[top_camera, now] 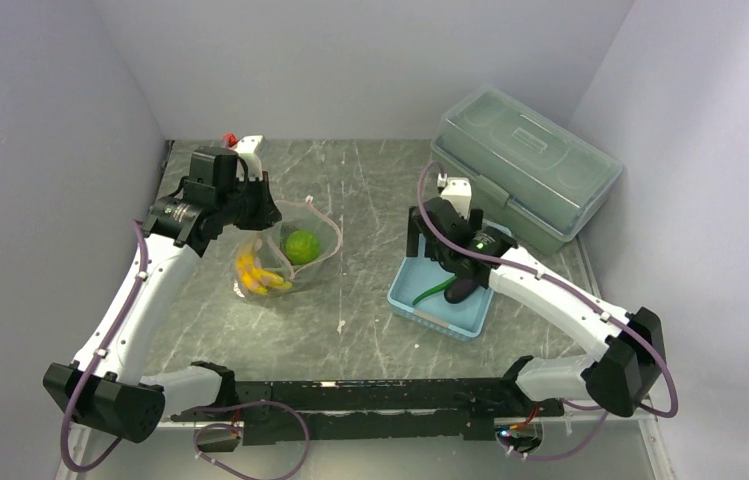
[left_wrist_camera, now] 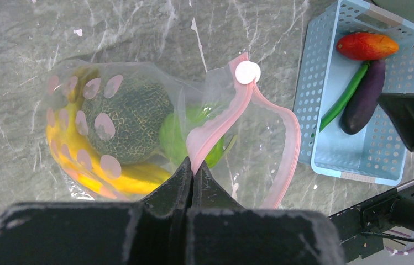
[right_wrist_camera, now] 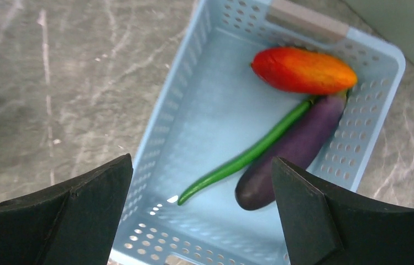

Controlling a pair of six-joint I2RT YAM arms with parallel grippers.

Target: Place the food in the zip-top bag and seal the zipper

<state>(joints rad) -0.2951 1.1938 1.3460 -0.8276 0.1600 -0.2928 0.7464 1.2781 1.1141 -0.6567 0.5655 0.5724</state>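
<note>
The clear zip-top bag (top_camera: pixel 295 262) lies open at centre left. It holds the yellow bananas (left_wrist_camera: pixel 99 176), the netted melon (left_wrist_camera: pixel 130 118) and the lime-green fruit (left_wrist_camera: pixel 179 138). My left gripper (left_wrist_camera: pixel 194 165) is shut on the pink zipper (left_wrist_camera: pixel 290 143) at the bag's mouth, holding it up; its white slider (left_wrist_camera: pixel 247 72) sits at the far end. My right gripper (right_wrist_camera: pixel 202 160) is open and empty above the light blue basket (right_wrist_camera: pixel 193 110). In the basket lie the orange-red piece (right_wrist_camera: pixel 303 70), the purple eggplant (right_wrist_camera: pixel 293 152) and the thin green vegetable (right_wrist_camera: pixel 249 154).
The big translucent grey-green lidded box (top_camera: pixel 525 165) stands at the back right, just behind the basket (top_camera: pixel 420 305). Grey walls close in the table on the left, back and right. A small white and red object (top_camera: pixel 242 142) sits at the back left.
</note>
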